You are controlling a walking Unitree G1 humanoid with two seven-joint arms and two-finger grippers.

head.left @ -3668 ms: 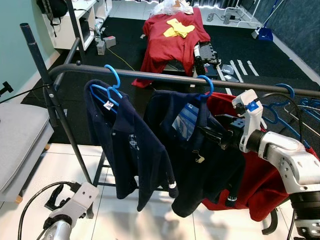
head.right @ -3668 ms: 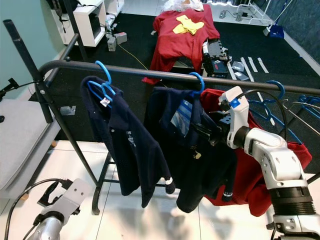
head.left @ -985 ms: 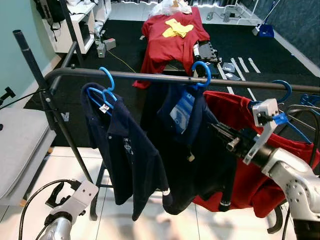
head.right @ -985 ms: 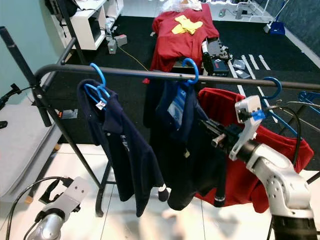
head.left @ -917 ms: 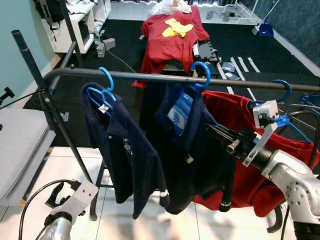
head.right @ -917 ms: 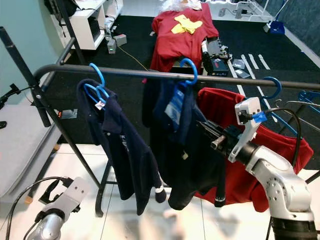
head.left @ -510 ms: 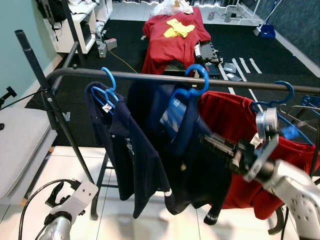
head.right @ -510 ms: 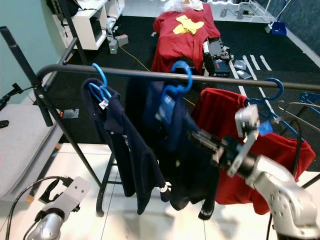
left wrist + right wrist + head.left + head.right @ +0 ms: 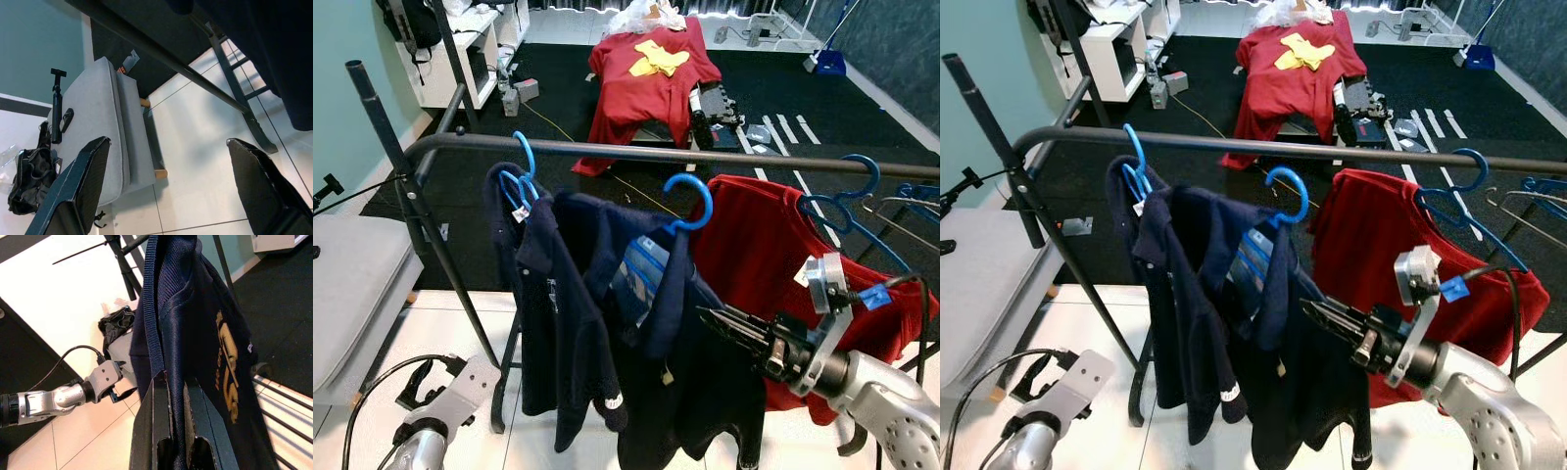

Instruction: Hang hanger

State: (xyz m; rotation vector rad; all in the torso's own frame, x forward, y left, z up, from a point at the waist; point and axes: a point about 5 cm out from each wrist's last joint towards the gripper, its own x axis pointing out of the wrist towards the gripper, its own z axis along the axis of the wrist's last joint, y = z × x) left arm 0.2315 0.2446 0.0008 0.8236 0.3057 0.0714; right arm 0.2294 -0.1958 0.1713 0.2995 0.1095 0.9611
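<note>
A navy shirt (image 9: 685, 372) on a blue hanger (image 9: 690, 201) hangs in front of the black rack rail (image 9: 607, 151). The hanger's hook sits below the rail and touches nothing. My right gripper (image 9: 710, 318) is shut on this shirt's fabric just below the collar; in the right wrist view the fingers (image 9: 161, 411) pinch a navy fold. A second navy shirt (image 9: 538, 294) hangs from the rail on its own blue hanger (image 9: 522, 157) at the left. My left gripper (image 9: 166, 191) hangs low with its fingers spread wide above the white floor.
A red shirt (image 9: 773, 255) on a blue hanger (image 9: 857, 181) hangs from the rail at the right, with wire hangers (image 9: 901, 211) beyond it. A grey padded bench (image 9: 352, 274) stands at the left. Behind the rack lies black carpet with another red shirt (image 9: 651, 69).
The hanger's hook was on the rail a second ago; now it is off the rail and lower, nearer me. My right gripper has drawn back with the shirt.
</note>
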